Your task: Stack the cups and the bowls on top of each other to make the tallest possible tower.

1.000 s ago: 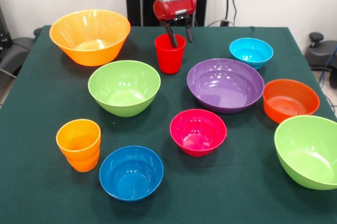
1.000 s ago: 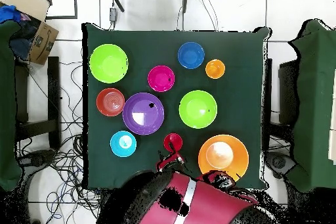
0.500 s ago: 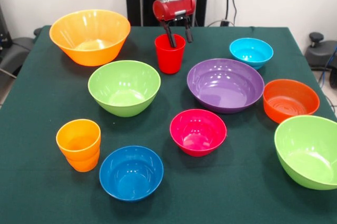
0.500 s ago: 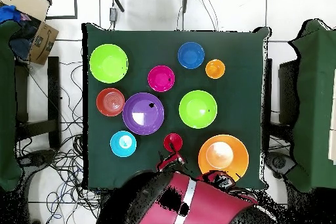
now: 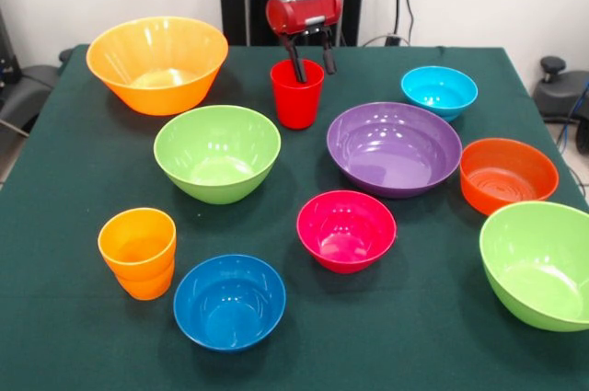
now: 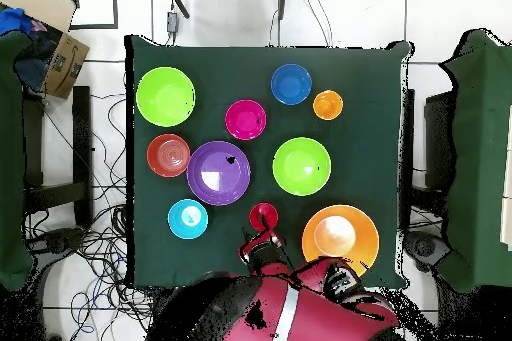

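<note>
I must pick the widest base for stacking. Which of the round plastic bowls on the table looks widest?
The glossy orange plastic bowl at the table's corner, by the robot: its rim looks widest in the overhead view.

Dark green tablecloth (image 5: 83,161) is spread over the table. In overhead view, a cardboard box (image 6: 62,57) is seen top-left w/ blue item (image 6: 12,20) beside it; tangled cables (image 6: 95,227) are laid on tiled floor (image 6: 230,12). Green-draped furniture (image 6: 478,157) is seen at right edge.

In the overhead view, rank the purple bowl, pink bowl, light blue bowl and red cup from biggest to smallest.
1. purple bowl
2. pink bowl and light blue bowl: look alike, not ranked
3. red cup
</note>
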Action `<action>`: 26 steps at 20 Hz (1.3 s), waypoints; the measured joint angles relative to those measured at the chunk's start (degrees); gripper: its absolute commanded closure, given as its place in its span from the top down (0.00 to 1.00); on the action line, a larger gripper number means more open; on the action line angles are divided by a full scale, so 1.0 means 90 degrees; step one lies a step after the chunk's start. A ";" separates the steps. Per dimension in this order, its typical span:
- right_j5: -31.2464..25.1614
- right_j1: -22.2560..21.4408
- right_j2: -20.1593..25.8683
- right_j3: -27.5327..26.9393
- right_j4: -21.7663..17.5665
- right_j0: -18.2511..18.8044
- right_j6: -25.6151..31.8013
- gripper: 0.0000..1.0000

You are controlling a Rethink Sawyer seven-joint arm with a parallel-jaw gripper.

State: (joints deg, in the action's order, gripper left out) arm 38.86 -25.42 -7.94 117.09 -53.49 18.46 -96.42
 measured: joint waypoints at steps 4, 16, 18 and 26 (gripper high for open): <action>-0.0376 -0.0364 0.0214 0.0044 -0.0001 0.0021 0.0000 1.00; -0.1448 -0.1254 0.1117 0.0353 -0.0008 0.0565 -0.0222 1.00; -0.1634 -0.1419 0.1330 0.0434 -0.0009 0.0730 -0.0273 1.00; -0.2232 -0.1934 0.2068 0.0663 -0.0012 0.1238 -0.0322 1.00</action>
State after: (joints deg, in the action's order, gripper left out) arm 18.77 -42.82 10.67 123.06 -53.60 29.60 -99.31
